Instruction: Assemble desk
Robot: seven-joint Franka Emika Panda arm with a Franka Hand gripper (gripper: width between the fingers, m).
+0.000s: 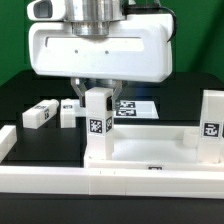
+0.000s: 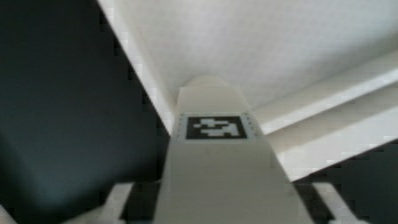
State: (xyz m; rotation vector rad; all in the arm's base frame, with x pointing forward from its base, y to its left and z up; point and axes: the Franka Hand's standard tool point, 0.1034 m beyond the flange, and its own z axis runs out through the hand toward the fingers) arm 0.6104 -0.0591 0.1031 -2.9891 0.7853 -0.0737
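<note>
Two fingers of your gripper (image 1: 95,93) clamp an upright leg (image 1: 97,122) at a corner of the tabletop (image 1: 170,160), on the exterior view's left. Another leg (image 1: 212,120) stands at its opposite end, and two loose legs (image 1: 38,114) lie on the table (image 1: 15,100) beyond. Seating this leg looks to be the step in hand; next you need to turn it home, kept square.
</note>
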